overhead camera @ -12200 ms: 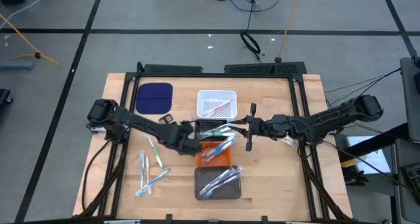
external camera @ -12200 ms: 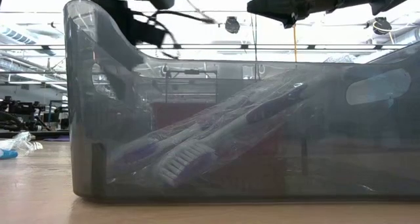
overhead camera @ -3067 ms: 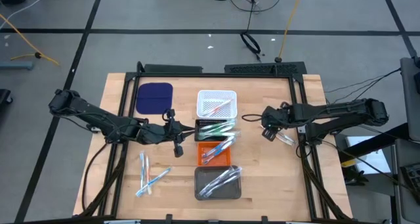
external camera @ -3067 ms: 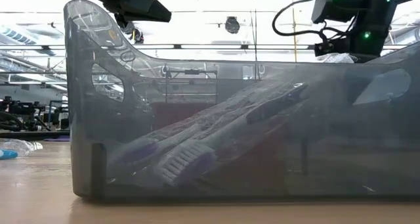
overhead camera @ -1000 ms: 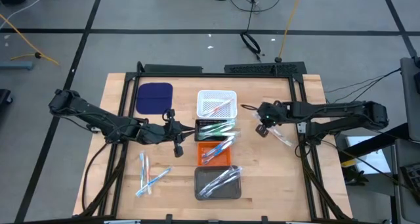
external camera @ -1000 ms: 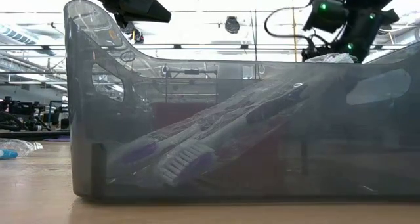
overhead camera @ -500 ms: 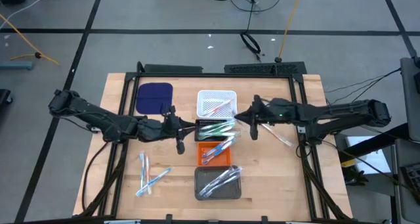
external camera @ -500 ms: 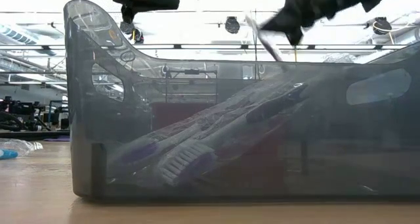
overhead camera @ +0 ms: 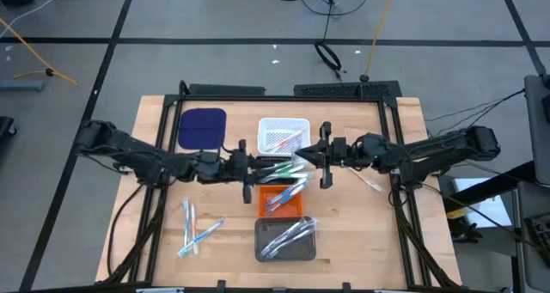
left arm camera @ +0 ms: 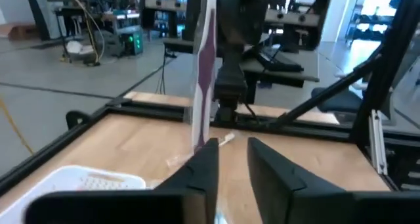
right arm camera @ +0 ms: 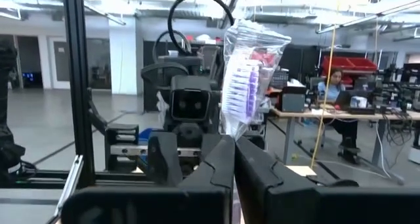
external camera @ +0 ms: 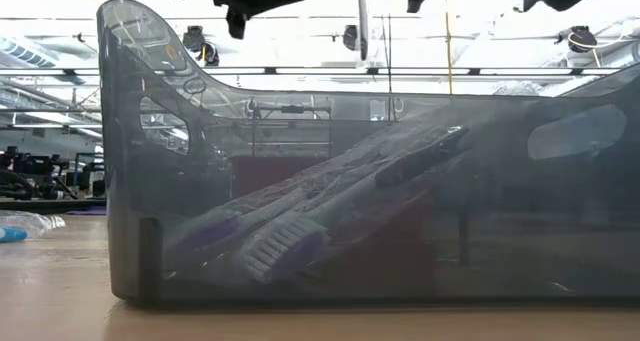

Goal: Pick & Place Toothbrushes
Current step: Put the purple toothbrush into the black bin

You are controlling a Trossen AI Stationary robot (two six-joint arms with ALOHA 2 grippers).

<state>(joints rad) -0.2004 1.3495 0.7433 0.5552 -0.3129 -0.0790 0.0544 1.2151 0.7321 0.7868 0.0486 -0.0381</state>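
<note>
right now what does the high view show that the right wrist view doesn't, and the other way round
Only the high view shows the table layout: the white tray, black tray, orange tray and grey tray in a row, the dark blue pad, and loose toothbrushes on the wood.

Only the right wrist view shows the right pincer shut on a wrapped toothbrush with purple bristles, and a person seated at a desk in the room.

Both show the left arm facing the right one.

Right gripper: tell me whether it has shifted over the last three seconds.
Yes. The right gripper, shut on a wrapped toothbrush, moved inward from the right side of the table to beside the black tray.
</note>
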